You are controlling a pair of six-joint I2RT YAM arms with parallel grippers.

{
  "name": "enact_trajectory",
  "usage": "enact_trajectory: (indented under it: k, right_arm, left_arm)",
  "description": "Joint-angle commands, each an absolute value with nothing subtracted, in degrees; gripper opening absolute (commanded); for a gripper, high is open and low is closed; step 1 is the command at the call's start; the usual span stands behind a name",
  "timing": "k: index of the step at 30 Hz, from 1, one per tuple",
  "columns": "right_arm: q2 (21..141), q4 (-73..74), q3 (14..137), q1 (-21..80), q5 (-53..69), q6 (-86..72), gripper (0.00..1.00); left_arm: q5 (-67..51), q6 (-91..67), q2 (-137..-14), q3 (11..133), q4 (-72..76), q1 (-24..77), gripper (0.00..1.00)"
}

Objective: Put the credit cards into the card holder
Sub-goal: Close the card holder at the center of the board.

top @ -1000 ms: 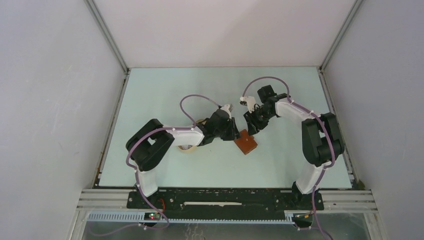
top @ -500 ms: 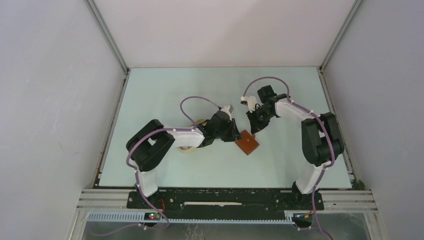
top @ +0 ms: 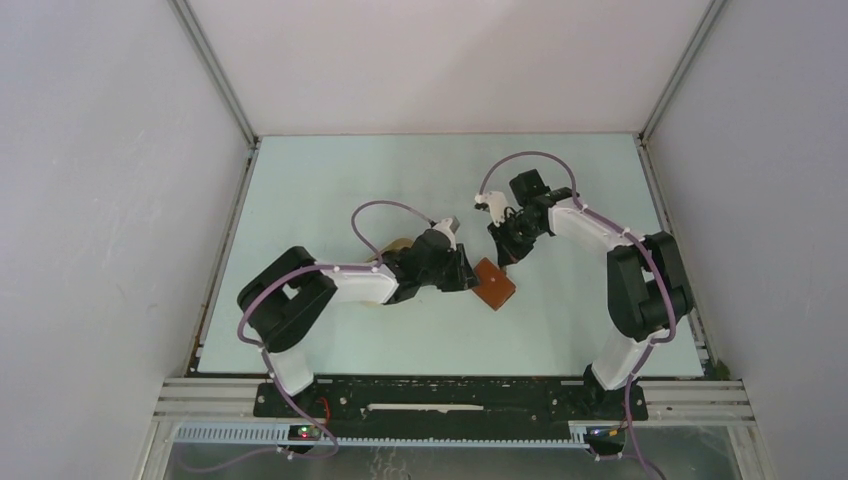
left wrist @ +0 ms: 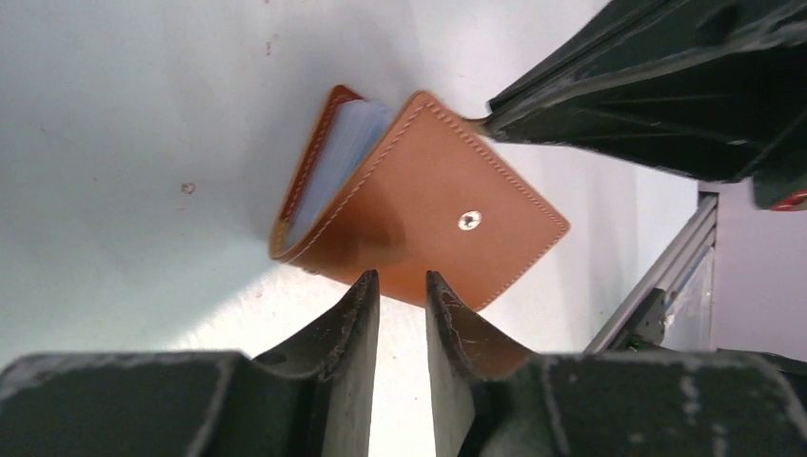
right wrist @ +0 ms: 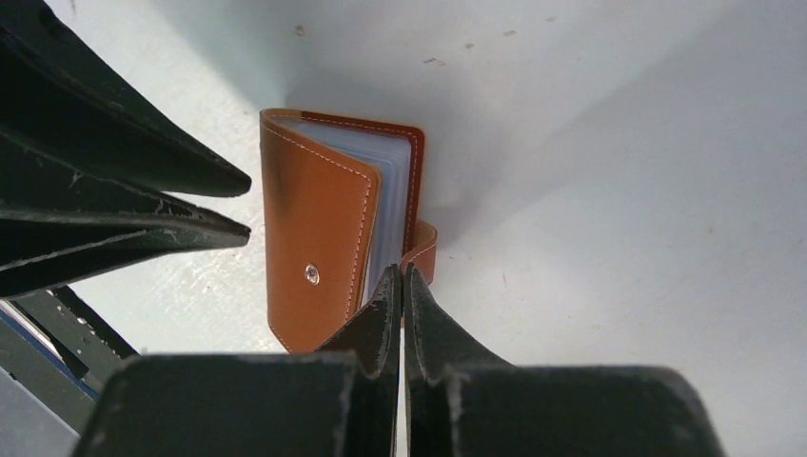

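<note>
The card holder (top: 494, 284), a reddish-brown leather wallet with a round snap stud (left wrist: 467, 220), lies partly open on the table, with pale clear sleeves showing inside (right wrist: 390, 205). My left gripper (left wrist: 400, 278) is just to its left. The jaws stand a narrow gap apart with nothing between them, and the tips sit at the wallet's near edge. My right gripper (right wrist: 400, 271) is shut, tips pressed together at the wallet's open edge on its strap tab (right wrist: 424, 249). The tab is pinched between them. No loose credit cards show in any view.
A beige oval tray (top: 399, 244) sits mostly hidden under my left forearm. The two grippers (top: 468, 274) (top: 506, 254) are close together on either side of the wallet. White walls enclose the pale table (top: 330, 190) on three sides.
My right gripper has closed from half open to shut. My left arm has shifted slightly, covering more of the tray. The wallet has barely shifted.
</note>
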State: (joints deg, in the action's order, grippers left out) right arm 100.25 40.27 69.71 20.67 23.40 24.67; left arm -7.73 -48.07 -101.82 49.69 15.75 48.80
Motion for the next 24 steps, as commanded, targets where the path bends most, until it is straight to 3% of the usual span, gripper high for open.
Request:
enact_trajectory:
  k: [1,11,24]
  right_arm:
    - [98.39,40.72,72.12,22.21,23.52,26.22,0.0]
    - [98.65,40.78,72.37,21.59,24.59,26.42,0.0]
    - [98.97,41.4,71.8,21.37,28.81,29.56,0.0]
  left_arm:
    - [-9.46,-48.01,-96.54,48.87,18.29,49.11,0.3]
    - [-11.68,-48.69,-104.33,54.98,18.59,48.55,0.27]
    - [-11.72,-51.67,-111.28,51.69,22.54,46.41,0.18]
